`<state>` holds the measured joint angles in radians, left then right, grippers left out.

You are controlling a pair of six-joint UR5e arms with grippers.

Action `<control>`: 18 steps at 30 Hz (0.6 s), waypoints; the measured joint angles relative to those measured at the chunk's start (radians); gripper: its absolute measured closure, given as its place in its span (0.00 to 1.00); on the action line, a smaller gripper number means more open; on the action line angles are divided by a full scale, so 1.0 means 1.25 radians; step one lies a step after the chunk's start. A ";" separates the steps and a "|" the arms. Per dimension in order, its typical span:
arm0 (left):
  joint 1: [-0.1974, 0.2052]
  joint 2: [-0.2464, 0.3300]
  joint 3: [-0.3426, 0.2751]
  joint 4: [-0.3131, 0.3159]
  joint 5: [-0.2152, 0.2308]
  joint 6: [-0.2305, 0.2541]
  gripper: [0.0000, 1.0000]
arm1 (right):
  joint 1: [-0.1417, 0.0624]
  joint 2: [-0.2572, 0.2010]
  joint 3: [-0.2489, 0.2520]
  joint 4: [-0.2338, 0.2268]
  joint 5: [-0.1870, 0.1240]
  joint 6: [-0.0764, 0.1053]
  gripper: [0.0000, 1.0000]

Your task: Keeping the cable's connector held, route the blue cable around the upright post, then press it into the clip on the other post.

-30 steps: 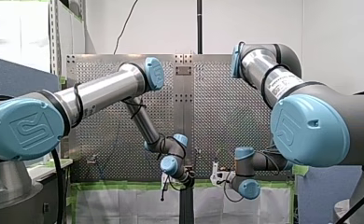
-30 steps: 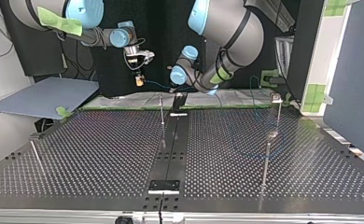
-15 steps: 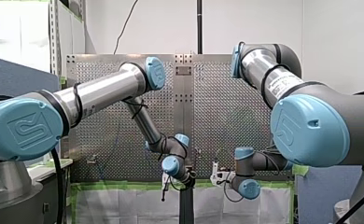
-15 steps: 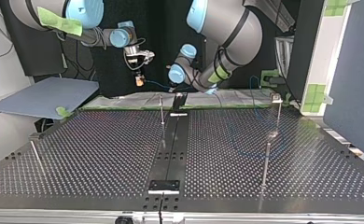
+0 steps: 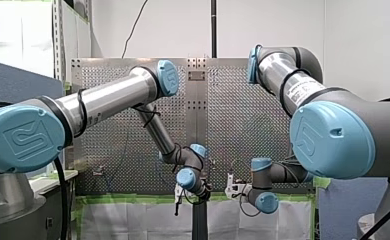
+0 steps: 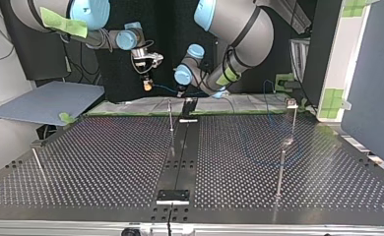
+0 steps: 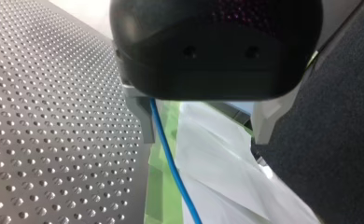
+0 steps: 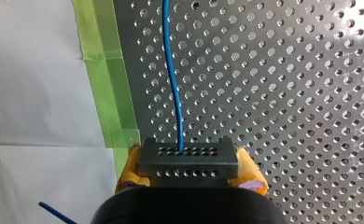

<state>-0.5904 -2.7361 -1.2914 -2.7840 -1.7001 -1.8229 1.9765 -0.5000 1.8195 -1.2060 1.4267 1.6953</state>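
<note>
Setting: robotics lab, bench test cell. My silver left arm with blue joint caps and my matching right arm stand over a silver-grey perforated metal table fitted with thin upright metal posts. Green masking tape runs along the table's edge. Blue-grey partition panel at the top view's 3 o'clock. Bare white wall at the front view's 12 o'clock.

1 cable, perhaps 4 posts
</note>
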 joint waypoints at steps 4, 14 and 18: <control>-0.001 0.000 0.000 0.001 -0.009 0.003 0.06 | 0.000 0.000 0.000 0.000 0.000 0.000 1.00; -0.002 0.000 0.000 0.001 -0.024 0.012 0.75 | 0.000 0.000 0.000 0.000 0.000 0.000 1.00; -0.002 0.000 0.000 0.001 -0.034 0.012 1.00 | 0.000 0.000 0.000 0.001 -0.001 0.000 1.00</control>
<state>-0.5932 -2.7357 -1.2915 -2.7832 -1.7421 -1.8075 1.9766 -0.5000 1.8193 -1.2047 1.4254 1.6953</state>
